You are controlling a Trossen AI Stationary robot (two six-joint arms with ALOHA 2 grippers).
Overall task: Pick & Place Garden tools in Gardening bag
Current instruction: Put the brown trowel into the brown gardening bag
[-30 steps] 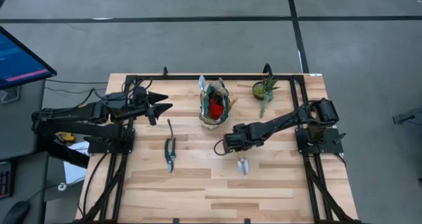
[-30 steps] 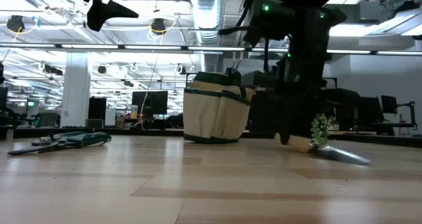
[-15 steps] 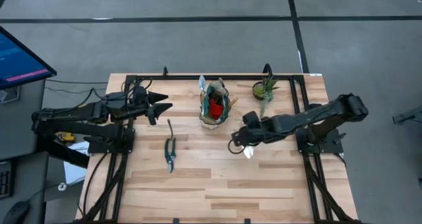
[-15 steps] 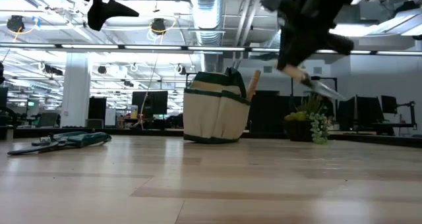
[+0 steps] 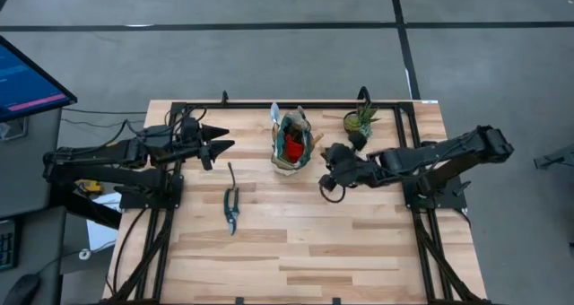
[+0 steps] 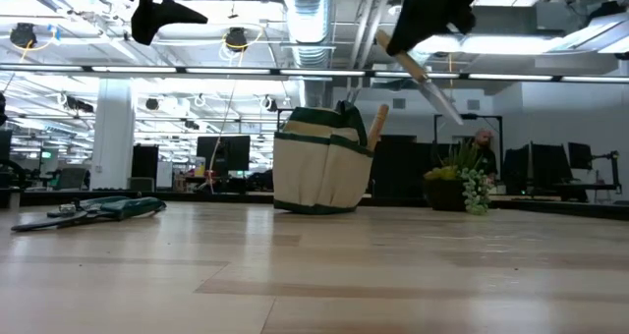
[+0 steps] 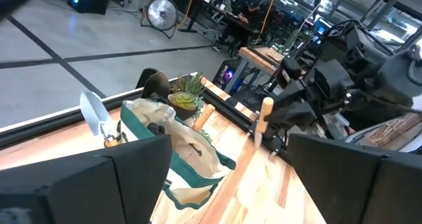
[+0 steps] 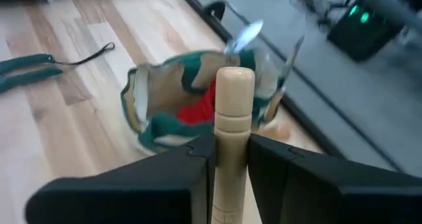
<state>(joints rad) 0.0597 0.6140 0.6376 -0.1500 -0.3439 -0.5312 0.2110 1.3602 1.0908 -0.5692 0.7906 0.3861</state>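
The green and cream gardening bag [image 5: 291, 143] stands upright at the table's far middle and also shows in the low view [image 6: 319, 172]. It holds a silver trowel [image 5: 275, 114], a red piece [image 8: 204, 109] and a wooden handle [image 6: 378, 123]. My right gripper [image 5: 330, 168] is just right of the bag, high above the table, shut on another trowel [image 6: 423, 79]. The dark-handled pruning shears [image 5: 231, 202] lie flat on the table, left of the bag. My left gripper [image 5: 221, 140] hovers open and empty, left of the bag. My right gripper pinches the trowel's light wooden handle [image 8: 232, 151] between its two fingers [image 8: 198, 161]. The handle's rounded free end [image 8: 235, 79] sticks out past the fingertips toward the bag. The trowel is lifted clear and tilted, handle up and silver blade [image 6: 444, 104] slanting down.
A small potted green plant [image 5: 359, 123] stands at the far right, close behind my right arm. Black rails [image 5: 404, 126] frame the table. The near half of the wooden table [image 5: 296, 260] is bare.
My right gripper has picked the trowel up off the table, risen high and gone toward the far edge, to just right of the bag. The trowel, which lay with its blade on the table, now hangs tilted in the air.
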